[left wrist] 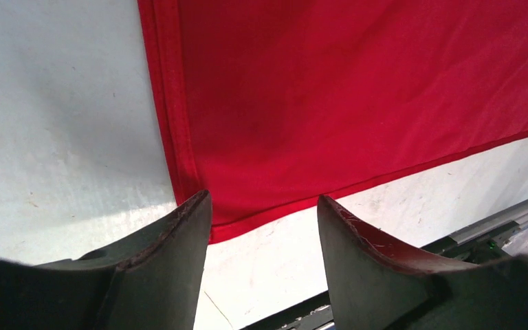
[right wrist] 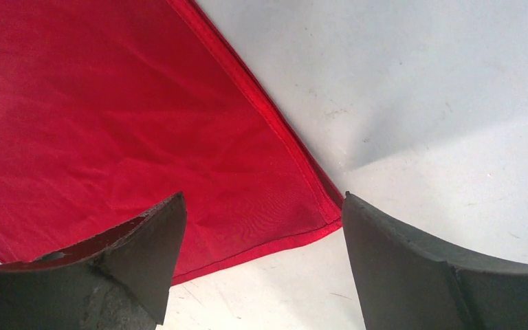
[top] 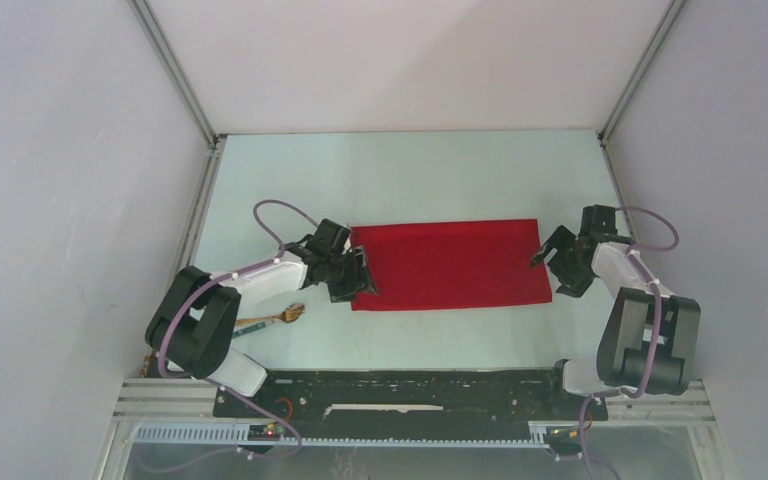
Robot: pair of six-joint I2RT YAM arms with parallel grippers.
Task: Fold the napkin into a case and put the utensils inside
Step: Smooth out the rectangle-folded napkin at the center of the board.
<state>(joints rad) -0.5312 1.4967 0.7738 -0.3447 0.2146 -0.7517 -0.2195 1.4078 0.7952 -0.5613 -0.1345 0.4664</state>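
Red cloth lies flat on the pale table [top: 410, 170]: the napkin [top: 450, 265], a wide rectangle in the overhead view, sits midway between the two arms with its long sides running left to right. Only this view shows its whole outline. It alone also shows the wooden fork [top: 285, 316], which lies well apart from the cloth, near the left arm's elbow, tines toward the centre. Part of the fork's handle is covered by the arm, and what lies beside it there is too small to make out.

The left gripper [top: 363, 275] sits over the napkin's near left corner, and the right gripper [top: 550, 275] stands at the right edge. From above, their dark fingers blur together.

The wrist cameras settle that. In the left wrist view the left gripper [left wrist: 262, 206] has its fingers [left wrist: 172, 261] spread, with the hemmed corner of the napkin [left wrist: 357, 89] and bare table showing between them, nothing pinched. In the right wrist view the right gripper [right wrist: 262, 199] is spread wider, its fingers [right wrist: 399, 261] straddling the near right corner of the napkin [right wrist: 110, 117], where a stitched hem and faint creases show. Neither wrist view makes clear whether the fingertips touch the cloth.
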